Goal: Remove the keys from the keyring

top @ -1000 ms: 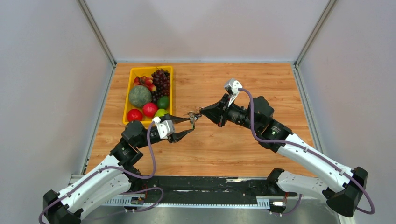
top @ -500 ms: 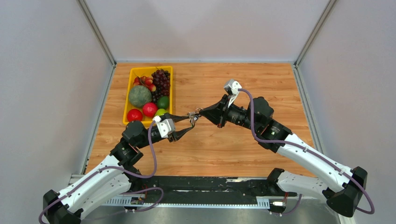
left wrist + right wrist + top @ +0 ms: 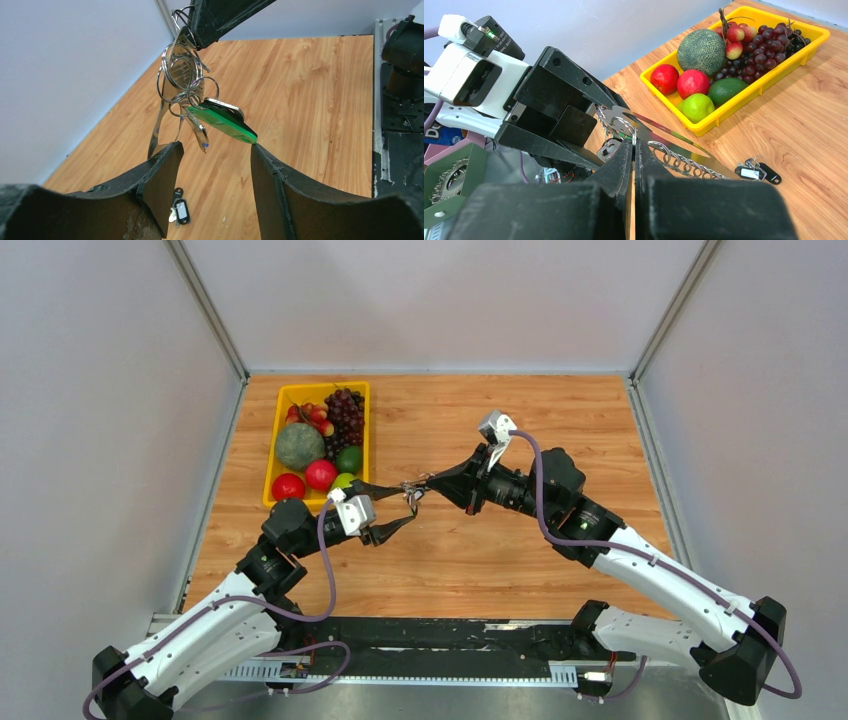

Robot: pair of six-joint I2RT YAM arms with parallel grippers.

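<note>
My right gripper (image 3: pixel 428 481) is shut on the silver rings (image 3: pixel 182 75) of the key bunch and holds it above the table; its closed tips also show in the right wrist view (image 3: pixel 634 144). From the rings hang the keyring (image 3: pixel 157 122), a long silvery flat loop, a green tag (image 3: pixel 225 122) and a small key (image 3: pixel 200 134). My left gripper (image 3: pixel 212 150) is open just under the bunch. The loop's lower end meets its left finger and the green tag's tip meets its right finger. A loose key with a black tag (image 3: pixel 180 210) lies on the table below.
A yellow tray (image 3: pixel 272 455) with a melon, grapes and other fruit stands at the back left; it also shows in the right wrist view (image 3: pixel 749 97). The loose black-tagged key (image 3: pixel 756 172) lies on the wood near it. Grey walls enclose the table.
The left gripper has shifted slightly toward the hanging bunch. The right gripper has edged a little left, still shut on the rings.
</note>
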